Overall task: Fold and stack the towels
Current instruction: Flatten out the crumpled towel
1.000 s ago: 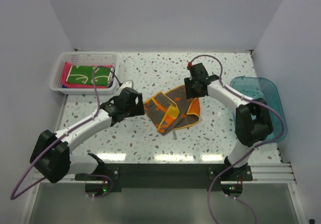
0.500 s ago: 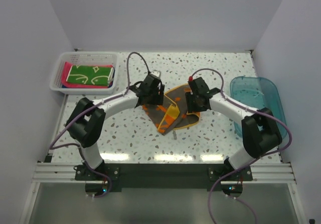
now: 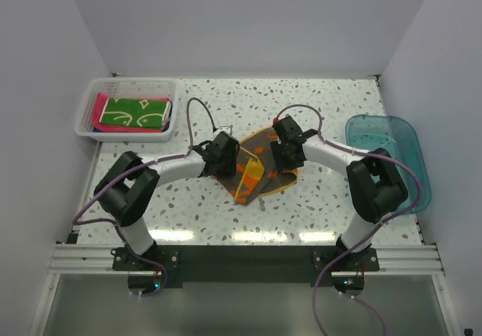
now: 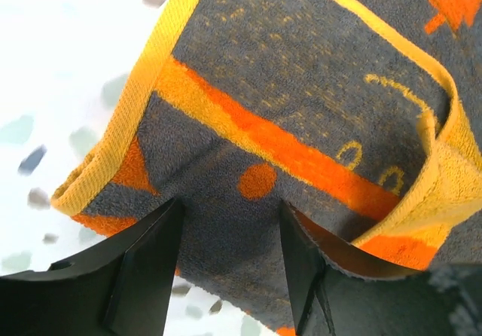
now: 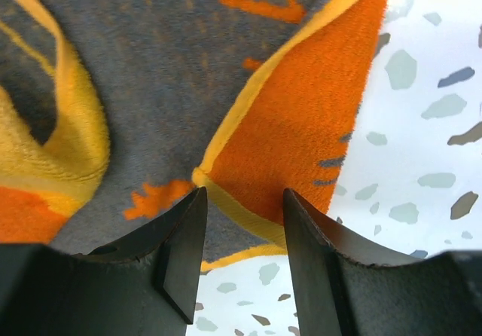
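Grey terry with orange and yellow trim: the towel (image 3: 263, 142) lies rumpled on the table (image 3: 339, 102), about mid-field, between my two wrists. It is not squared up. One yellow-edged flap (image 3: 253, 176) stands up as a ridge on its near side.

Left gripper (image 4: 230, 206): at the towel's left edge. Fingers spread, nothing pinched. Between them is a patch of grey pile with an orange dot and an orange stripe just past it. The yellow hem runs off up and to the left, with speckled table beyond it. The tips are low on the cloth; I cannot tell whether they touch it.

Right gripper (image 5: 242, 194): on the towel's right side. Fingers also spread, with nothing held between them. In the gap a yellow hem line crosses where an orange panel meets the grey. Bare table is just to the right of that panel.

In the way: the raised flap sits between my two grippers. In the left wrist view it curls up as a loop at the right. In the right wrist view it bulges at the left.

Around:
- Basket (image 3: 162, 87), white and slotted, in the far left corner, well apart from the towel. A green towel (image 3: 135, 112) lies flat in it on a pink towel (image 3: 96, 110).
- Tub (image 3: 392, 129), clear blue, at the table's right edge. My right elbow overlaps its near left side in the top view.
- A purple cable (image 3: 192, 110) loops above my left wrist, and another arcs over the right.
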You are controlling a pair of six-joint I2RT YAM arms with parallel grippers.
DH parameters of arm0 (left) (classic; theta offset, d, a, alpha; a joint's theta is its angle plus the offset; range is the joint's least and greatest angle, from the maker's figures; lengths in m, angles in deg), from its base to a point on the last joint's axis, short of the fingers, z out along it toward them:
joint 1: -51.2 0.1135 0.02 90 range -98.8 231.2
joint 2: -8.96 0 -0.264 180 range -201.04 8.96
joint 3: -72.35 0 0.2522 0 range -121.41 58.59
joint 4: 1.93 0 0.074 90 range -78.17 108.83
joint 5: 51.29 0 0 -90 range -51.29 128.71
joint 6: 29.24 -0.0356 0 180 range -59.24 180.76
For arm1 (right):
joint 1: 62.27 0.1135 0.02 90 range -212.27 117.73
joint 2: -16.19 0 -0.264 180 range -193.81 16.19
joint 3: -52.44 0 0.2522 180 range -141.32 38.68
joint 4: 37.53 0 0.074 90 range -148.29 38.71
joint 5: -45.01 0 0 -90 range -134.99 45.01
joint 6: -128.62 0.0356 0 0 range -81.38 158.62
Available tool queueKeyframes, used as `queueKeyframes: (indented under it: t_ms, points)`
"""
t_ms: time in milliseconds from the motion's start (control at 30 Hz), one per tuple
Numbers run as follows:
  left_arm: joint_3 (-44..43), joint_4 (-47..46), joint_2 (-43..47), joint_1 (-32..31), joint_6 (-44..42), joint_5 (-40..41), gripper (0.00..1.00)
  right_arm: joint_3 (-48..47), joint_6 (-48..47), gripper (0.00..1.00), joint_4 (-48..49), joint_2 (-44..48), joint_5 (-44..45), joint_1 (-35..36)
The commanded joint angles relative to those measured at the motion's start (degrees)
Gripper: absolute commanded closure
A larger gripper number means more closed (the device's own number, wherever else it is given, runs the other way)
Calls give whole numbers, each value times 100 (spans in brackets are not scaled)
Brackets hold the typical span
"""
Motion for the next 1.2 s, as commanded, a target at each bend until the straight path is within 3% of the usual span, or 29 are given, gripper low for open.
queueKeyframes:
  t_ms: [0,200,400,533,633,767,867,1000,1167]
  points:
    - [782,376,451,11,656,162,41,-376,-188,51,-85,-154,309,120]
    - [1890,446,1329,11,1254,-22,41,-596,-267,53,-85,-523,609,278]
    - [2655,649,2296,11,1641,-110,39,-710,-399,62,-120,-804,1091,278]
    - [2912,666,2588,11,1747,-312,38,-886,-364,63,-182,-805,1278,-273]
    - [2991,658,2676,11,1791,-330,38,-1062,-145,58,-234,-577,1022,-872]
    - [2973,702,2843,-7,1852,-374,37,-1352,-162,54,-357,-313,952,-1049]
    - [2991,728,2949,-77,1949,-392,36,-1362,-258,54,-314,-93,496,-936]
    - [3009,763,2958,-112,2002,-357,36,-1037,-548,54,-24,180,100,55]
    - [2991,763,2958,-139,2002,-313,35,-615,-163,55,520,180,-578,673]
